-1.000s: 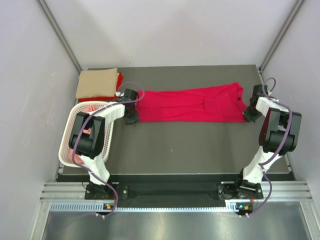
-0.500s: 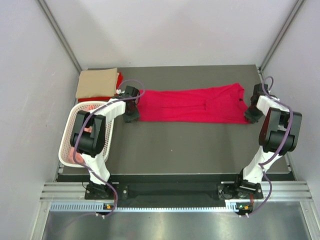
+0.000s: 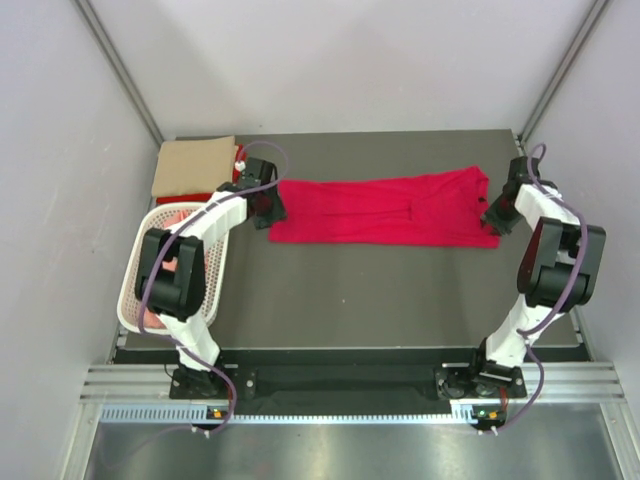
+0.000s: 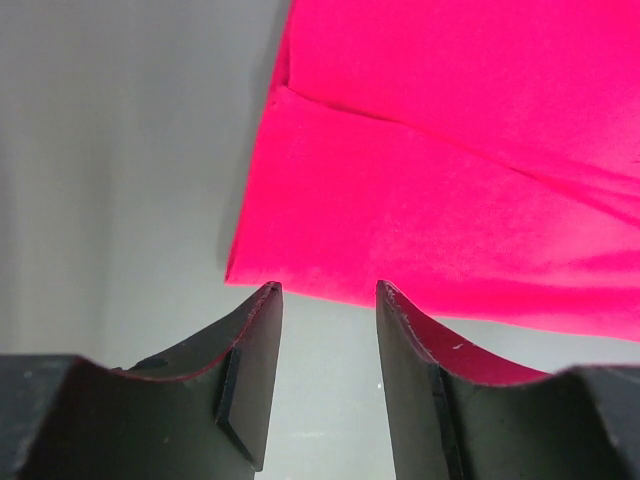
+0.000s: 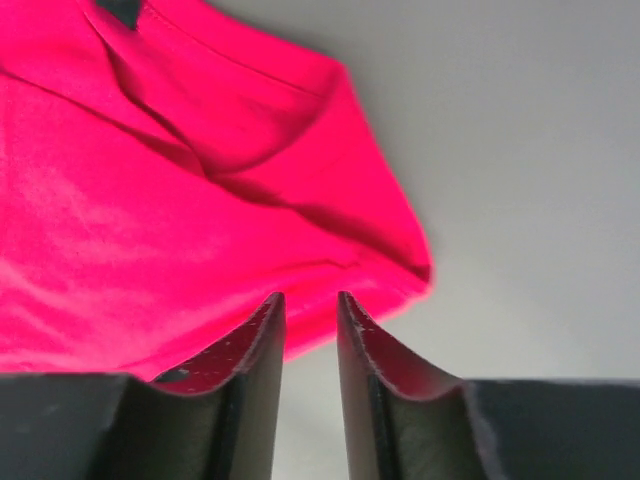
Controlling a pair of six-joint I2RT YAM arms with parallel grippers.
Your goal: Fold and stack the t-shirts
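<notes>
A bright crimson t-shirt (image 3: 385, 210) lies flat as a long band across the middle of the table. My left gripper (image 3: 262, 203) is at its left end. In the left wrist view the gripper (image 4: 326, 292) is open and empty, with the shirt's edge (image 4: 440, 210) just beyond the fingertips. My right gripper (image 3: 497, 210) is at the shirt's right end. In the right wrist view it (image 5: 310, 298) is open with a narrow gap, its tips over the shirt's corner (image 5: 200, 200). A dark neck label (image 5: 125, 8) shows at the top of that view.
A folded tan shirt (image 3: 195, 165) lies on a red one (image 3: 180, 199) at the back left corner. A white mesh basket (image 3: 135, 285) with salmon pink cloth (image 3: 178, 262) stands at the left edge, under my left arm. Grey walls close in both sides.
Both grippers have moved from the shirt's near edge toward the back of the table, along its two ends. The shirt lies about where it did.
</notes>
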